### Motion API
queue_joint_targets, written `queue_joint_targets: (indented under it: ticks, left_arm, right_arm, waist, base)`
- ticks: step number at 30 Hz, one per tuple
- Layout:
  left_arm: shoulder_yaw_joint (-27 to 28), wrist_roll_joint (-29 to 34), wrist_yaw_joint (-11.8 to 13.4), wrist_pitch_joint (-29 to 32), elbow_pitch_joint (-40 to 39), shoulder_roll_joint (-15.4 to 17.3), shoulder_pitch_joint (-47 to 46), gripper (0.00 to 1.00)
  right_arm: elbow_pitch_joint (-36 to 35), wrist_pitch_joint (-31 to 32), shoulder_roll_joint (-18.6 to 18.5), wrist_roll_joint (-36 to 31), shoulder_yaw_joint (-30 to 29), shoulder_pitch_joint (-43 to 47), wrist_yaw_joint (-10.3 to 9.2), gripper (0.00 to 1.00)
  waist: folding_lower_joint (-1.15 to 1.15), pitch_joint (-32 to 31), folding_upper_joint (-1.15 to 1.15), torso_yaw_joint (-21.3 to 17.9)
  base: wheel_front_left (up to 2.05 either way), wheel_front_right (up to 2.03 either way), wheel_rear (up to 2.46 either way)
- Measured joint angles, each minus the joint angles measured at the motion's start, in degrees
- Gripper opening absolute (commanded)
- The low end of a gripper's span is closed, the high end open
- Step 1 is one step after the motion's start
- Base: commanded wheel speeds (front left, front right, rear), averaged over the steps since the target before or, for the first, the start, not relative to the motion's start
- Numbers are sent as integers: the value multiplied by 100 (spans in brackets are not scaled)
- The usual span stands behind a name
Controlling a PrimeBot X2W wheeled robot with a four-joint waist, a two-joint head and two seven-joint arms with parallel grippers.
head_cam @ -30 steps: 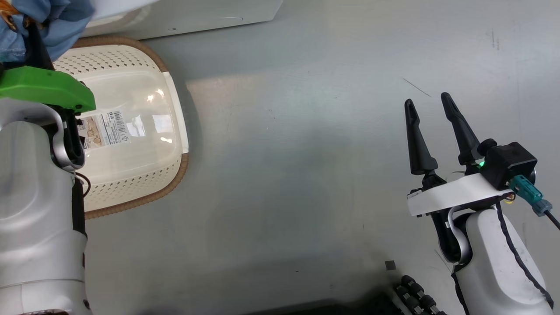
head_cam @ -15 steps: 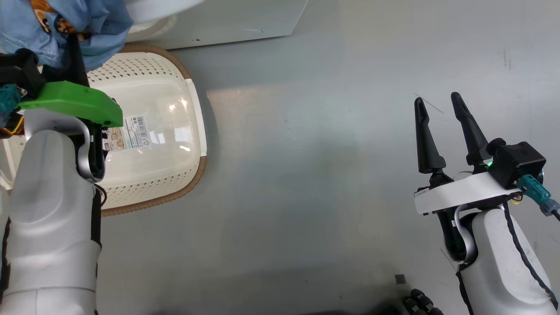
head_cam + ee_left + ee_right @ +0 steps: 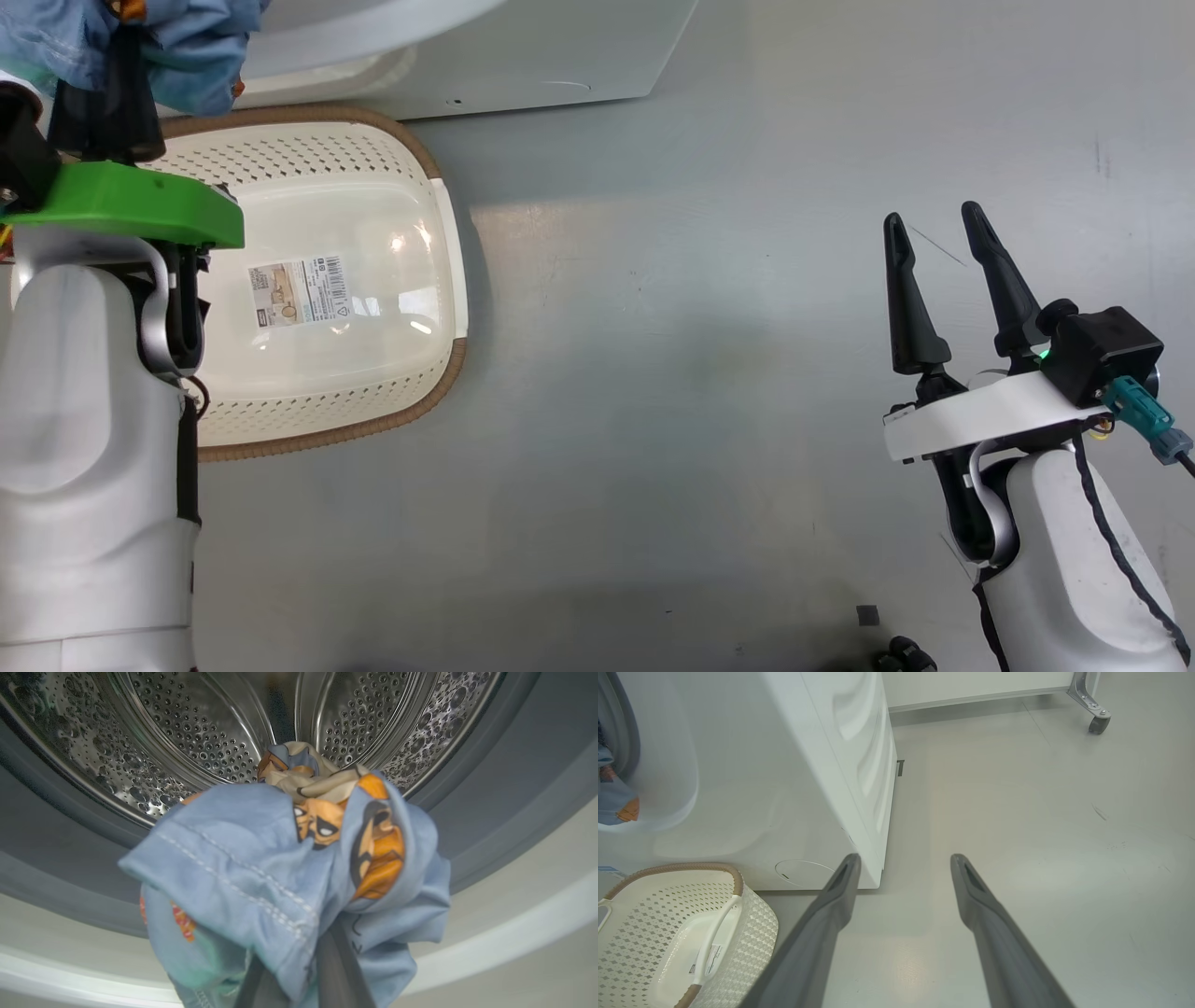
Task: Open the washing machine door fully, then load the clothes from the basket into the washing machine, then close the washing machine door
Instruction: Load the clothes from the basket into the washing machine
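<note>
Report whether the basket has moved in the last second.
No. The basket still sits with its rim right beside the foot of the washing machine; both slid right together in the head view, so the camera turned.

You see the left gripper [image 3: 119, 70] at upper left, clamped on the clothes [image 3: 201, 47] beside the basket [image 3: 411, 392], whose barcode sticker [image 3: 299, 292] lies exposed. The washing machine [image 3: 541, 56] stands just behind the basket. The right gripper [image 3: 934, 219], fingers spread, hangs over the floor [image 3: 672, 373], well apart.
</note>
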Motion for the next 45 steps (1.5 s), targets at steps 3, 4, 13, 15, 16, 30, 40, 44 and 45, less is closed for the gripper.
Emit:
queue_joint_targets:
  ticks: [3,4,13,15,16,30,40,44,45]
  left_arm:
    - [1,41,0,0,-222,30,-9,0]
    - [-3,44,0,0,-275,43,-16,0]
    - [-93,250,-21,0,-532,346,-355,0]
    - [-126,283,-26,0,-531,409,-481,0]
    - [-156,300,-27,0,-530,441,-534,0]
    - [-83,113,-51,603,-112,694,-1344,0]
    - [-93,103,-52,996,69,878,-1885,0]
    - [-94,88,-52,1215,203,913,-2114,0]
    - [-96,86,-53,1282,254,926,-2159,0]
  right_arm:
    - [-1,0,-1,0,-1,41,0,100]
    - [-1,-1,-1,0,0,54,0,100]
    - [-1,0,1,0,35,64,0,100]
    - [1,-1,2,0,47,64,0,100]
    - [2,0,2,0,55,64,0,100]
    - [0,-1,16,22,226,58,1,100]
    - [-13,0,24,65,236,55,0,100]
    - [-43,-1,31,66,246,42,0,100]
    - [-49,-1,31,68,246,38,1,100]
  waist:
    - [0,-13,0,25]
    - [0,-17,0,31]
    - [0,-35,0,35]
    - [0,-33,0,22]
    - [0,-32,0,13]
    - [0,137,0,-243]
    - [0,389,0,-348]
    - [0,534,0,-378]
    - [0,572,0,-385]
  base:
    - [0,0,0]
    - [0,0,0]
    - [0,0,0]
    - [0,0,0]
    - [0,0,0]
    - [0,0,0]
    - [0,0,0]
    - [0,0,0]
    - [0,0,0]
